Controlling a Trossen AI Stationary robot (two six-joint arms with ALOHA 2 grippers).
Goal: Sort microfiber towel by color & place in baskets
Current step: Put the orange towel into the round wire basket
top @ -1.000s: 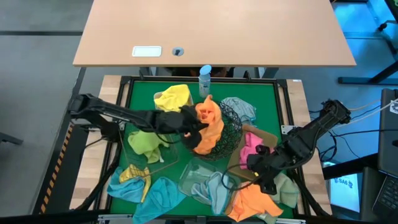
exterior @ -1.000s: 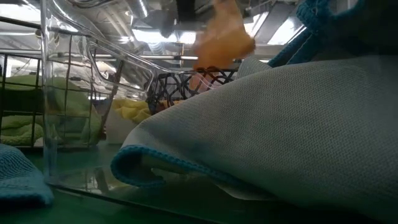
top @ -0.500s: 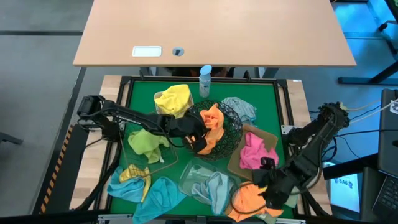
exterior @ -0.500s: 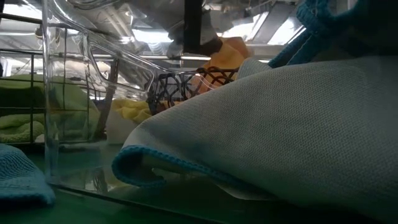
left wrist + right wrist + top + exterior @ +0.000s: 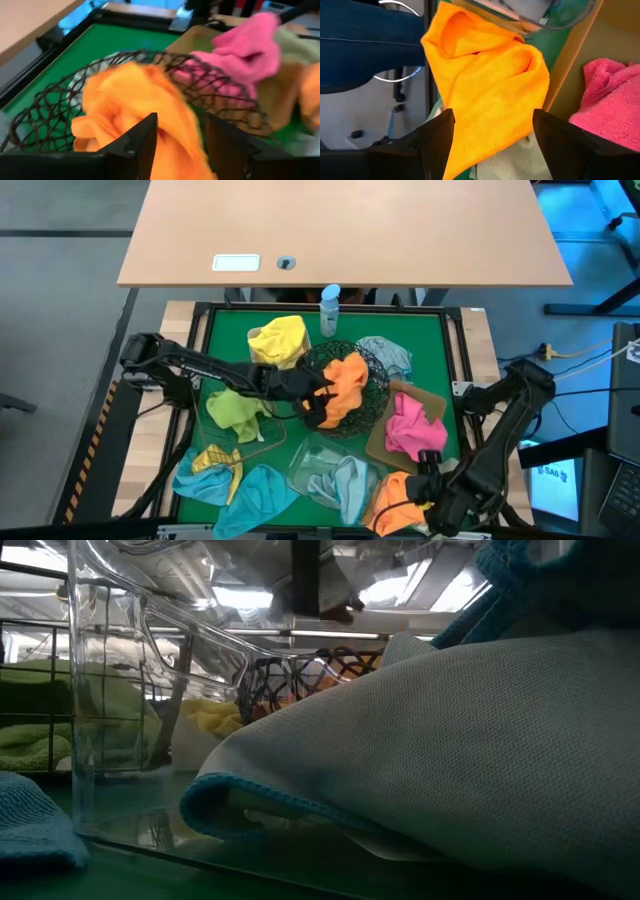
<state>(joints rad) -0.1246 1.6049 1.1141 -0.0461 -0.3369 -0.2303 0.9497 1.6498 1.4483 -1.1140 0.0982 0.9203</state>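
An orange microfiber towel (image 5: 347,385) lies heaped in the round black wire bowl (image 5: 372,370) at mid-table. My left gripper (image 5: 318,398) is open at the bowl's left rim, and a ridge of that towel (image 5: 175,135) shows between its fingers. A second orange towel (image 5: 392,502) lies spread at the near right corner. My right gripper (image 5: 492,145) is open just above it, one finger on each side. A pink towel (image 5: 410,425) rests in the tan tray (image 5: 378,442). My left gripper stands open over the orange towel in the bowl. A ridge of the cloth (image 5: 172,142) lies between its fingers (image 5: 145,137). I cannot tell whether they touch it.
A yellow towel (image 5: 280,338) fills the white tub at the back. A pale green one (image 5: 235,410) lies in the wire basket. The clear tray (image 5: 310,472) holds a pale blue towel. Blue towels (image 5: 250,492) lie near left. A spray bottle (image 5: 330,305) stands at the far edge.
My left gripper has come down to the wire bowl, opened and let go of the orange towel. The towel hung above the bowl before and now lies heaped inside it. My right gripper has gone toward the near edge and down, over the other orange towel.
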